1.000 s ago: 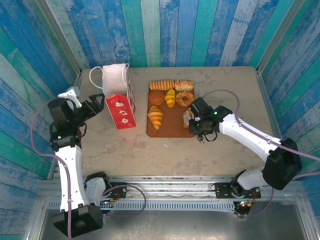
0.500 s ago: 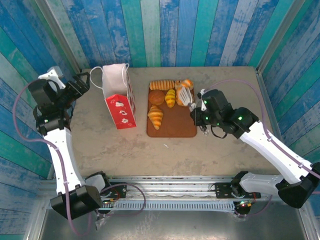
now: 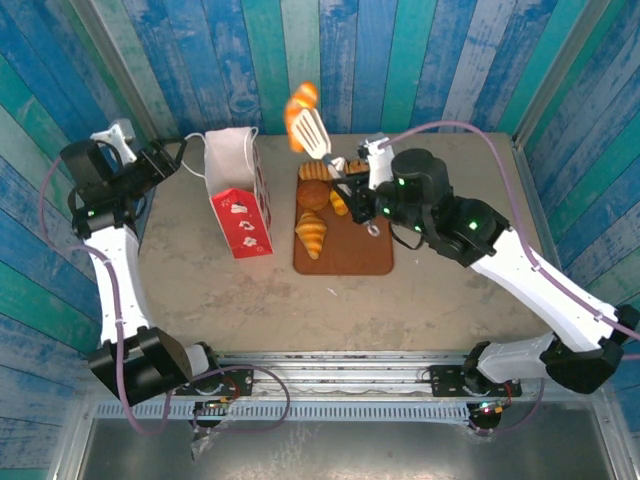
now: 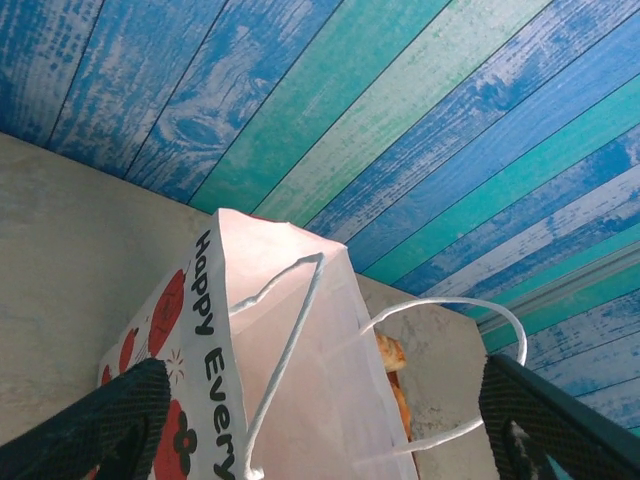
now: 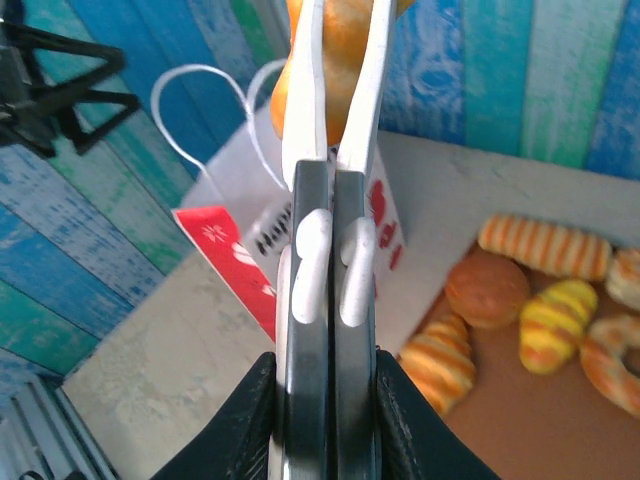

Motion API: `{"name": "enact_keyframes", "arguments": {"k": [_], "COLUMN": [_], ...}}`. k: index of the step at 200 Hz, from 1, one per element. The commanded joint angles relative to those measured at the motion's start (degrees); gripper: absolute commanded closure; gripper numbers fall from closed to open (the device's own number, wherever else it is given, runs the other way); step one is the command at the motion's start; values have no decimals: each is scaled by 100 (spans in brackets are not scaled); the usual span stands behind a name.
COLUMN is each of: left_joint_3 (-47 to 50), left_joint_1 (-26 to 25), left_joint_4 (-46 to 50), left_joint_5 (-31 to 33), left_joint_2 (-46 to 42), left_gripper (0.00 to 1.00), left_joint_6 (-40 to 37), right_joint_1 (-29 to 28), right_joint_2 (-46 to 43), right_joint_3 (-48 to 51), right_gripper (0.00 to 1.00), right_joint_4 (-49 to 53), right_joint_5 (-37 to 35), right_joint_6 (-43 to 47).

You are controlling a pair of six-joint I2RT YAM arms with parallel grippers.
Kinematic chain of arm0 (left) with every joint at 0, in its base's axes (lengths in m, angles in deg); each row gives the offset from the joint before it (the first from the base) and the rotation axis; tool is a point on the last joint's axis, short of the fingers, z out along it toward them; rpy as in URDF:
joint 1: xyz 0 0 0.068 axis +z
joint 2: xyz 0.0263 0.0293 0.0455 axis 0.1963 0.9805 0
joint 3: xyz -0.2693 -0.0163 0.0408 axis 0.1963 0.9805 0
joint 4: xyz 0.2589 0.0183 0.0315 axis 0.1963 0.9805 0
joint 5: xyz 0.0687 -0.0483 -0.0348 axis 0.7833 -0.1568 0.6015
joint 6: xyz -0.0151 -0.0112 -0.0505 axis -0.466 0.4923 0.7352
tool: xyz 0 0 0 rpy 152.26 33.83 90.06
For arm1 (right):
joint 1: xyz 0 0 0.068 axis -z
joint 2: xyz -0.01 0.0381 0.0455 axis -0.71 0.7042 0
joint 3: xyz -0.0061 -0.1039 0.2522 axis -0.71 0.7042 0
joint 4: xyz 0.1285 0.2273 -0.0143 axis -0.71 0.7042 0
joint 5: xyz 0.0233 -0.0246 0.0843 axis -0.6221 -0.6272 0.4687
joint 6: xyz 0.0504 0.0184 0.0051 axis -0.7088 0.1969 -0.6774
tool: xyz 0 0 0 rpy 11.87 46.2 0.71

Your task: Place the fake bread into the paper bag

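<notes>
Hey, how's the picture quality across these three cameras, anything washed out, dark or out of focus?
Left wrist view: light shines through the paper bag, its white top washed out; the left gripper's fingers are dark and blurry in the corners. Right wrist view: the tongs and pastry are close and soft, the bag behind blurred. Top view: even light, no hard shadows on the table.

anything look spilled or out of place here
Nothing spilled. The paper bag stands upright, the pastries sit on the tray, and the one croissant in the air is clamped in tongs held by the right gripper.
</notes>
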Motion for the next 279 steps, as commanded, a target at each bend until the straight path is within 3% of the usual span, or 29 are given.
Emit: {"name": "enact_keyframes", "arguments": {"k": [1, 55, 112, 183, 241, 279], "left_joint_3": [-57, -7, 220, 440, 641, 668], "left_joint_1": [20, 17, -53, -89, -83, -87], "left_joint_4": [-229, -326, -919, -1111, -976, -942], "left_joint_5": [-353, -459, -738, -416, 279, 370], "left_joint_2": [277, 511, 717, 598, 231, 123], "left_gripper": [21, 28, 46, 89, 94, 95], "left_joint_6": [-104, -202, 26, -110, -257, -249], "right_joint_1": [-178, -453, -586, -601, -607, -609], "right_joint_2": [327, 1408, 2356, 3009, 3380, 3489], "right_joint_3": [-447, -1377, -2149, -2617, -2895, -3043], "right_gripper": [92, 92, 92, 92, 92, 92], "right_joint_4": [-626, -908, -768, -201, 467, 847], "right_joint_5": [179, 518, 518, 553, 323, 13], "right_joint_6": [306, 386, 254, -29, -117, -71]}}
